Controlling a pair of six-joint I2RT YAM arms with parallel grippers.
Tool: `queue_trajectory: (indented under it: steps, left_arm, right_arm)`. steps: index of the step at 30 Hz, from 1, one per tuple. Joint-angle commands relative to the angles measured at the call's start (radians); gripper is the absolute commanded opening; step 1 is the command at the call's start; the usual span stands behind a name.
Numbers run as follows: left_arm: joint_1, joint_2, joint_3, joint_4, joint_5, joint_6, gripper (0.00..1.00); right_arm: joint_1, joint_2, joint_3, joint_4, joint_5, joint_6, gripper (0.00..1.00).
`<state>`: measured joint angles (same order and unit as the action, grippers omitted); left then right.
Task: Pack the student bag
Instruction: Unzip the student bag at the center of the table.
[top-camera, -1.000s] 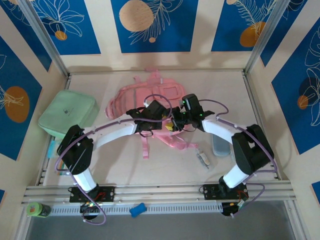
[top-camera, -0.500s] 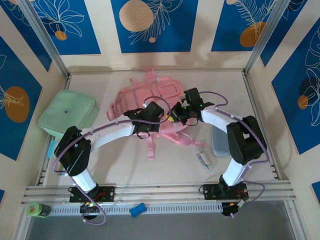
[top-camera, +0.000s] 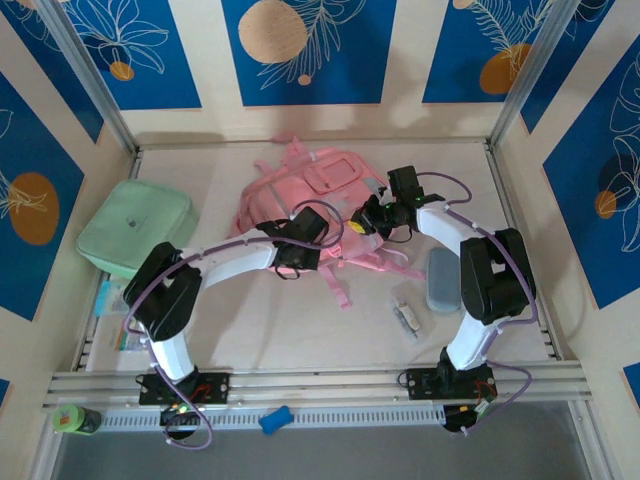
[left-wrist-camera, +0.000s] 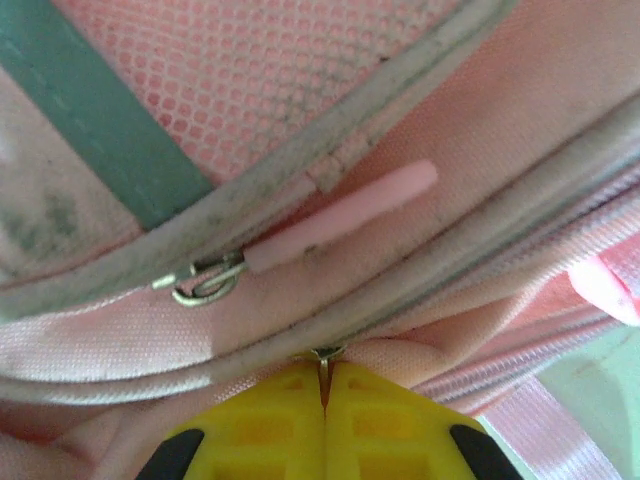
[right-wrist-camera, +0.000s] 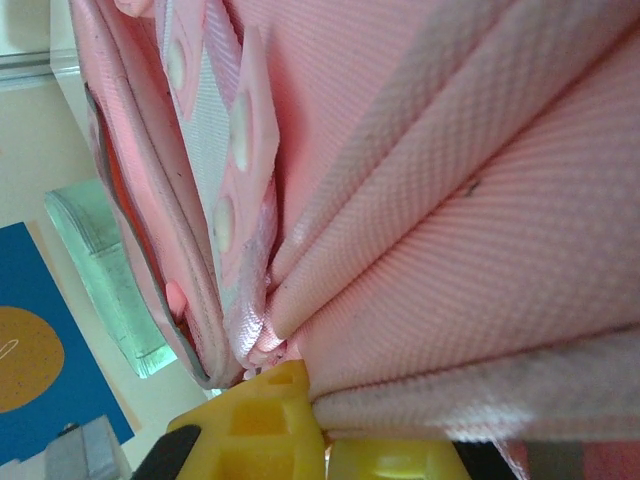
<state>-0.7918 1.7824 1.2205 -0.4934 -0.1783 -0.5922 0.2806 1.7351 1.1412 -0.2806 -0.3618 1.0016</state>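
From above: mid-table toward the far edge, the pink backpack (top-camera: 315, 185), straps trailing toward the near side. Well apart on the left, a green case (top-camera: 135, 228). At the backpack's near right edge, the left gripper (top-camera: 303, 257) and right gripper (top-camera: 366, 220), close together.

Left wrist: jaws pressed together, pinching a metal zip tab (left-wrist-camera: 322, 358) on the backpack.

Right wrist: jaws clamped tight on a fold of pink backpack fabric.

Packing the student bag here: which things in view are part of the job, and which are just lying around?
In the job: student bag; left gripper and right gripper, both shut on it.
Lying about, untouched: mint green case; grey case; blue object; green bottle.
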Motion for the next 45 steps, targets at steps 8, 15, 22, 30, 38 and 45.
queue_trajectory:
  steps: [8,15,22,30,38,45]
  left_arm:
    - [0.023,0.016,-0.016,0.071,-0.037,-0.02,0.22]
    - [0.023,0.028,-0.033,0.126,-0.027,-0.024,0.09]
    - [0.023,-0.061,-0.045,0.055,-0.118,-0.005,0.0]
    - [0.023,-0.224,-0.155,-0.039,-0.148,-0.009,0.0]
    - [-0.104,-0.235,-0.113,0.057,-0.008,-0.119,0.0]
    - [-0.104,-0.147,-0.014,0.03,-0.063,-0.111,0.0]
  right_arm:
    - [0.027,-0.058,-0.019,0.069,-0.046,0.019,0.0]
    - [0.045,-0.042,-0.012,0.072,-0.036,0.015,0.0]
    - [0.021,-0.034,-0.009,0.041,-0.02,-0.026,0.0]
    - [-0.06,0.053,0.086,-0.002,-0.04,-0.099,0.0]
    - [-0.085,0.212,0.323,-0.081,-0.094,-0.188,0.0]
    - [-0.077,0.068,0.191,-0.127,-0.164,-0.211,0.36]
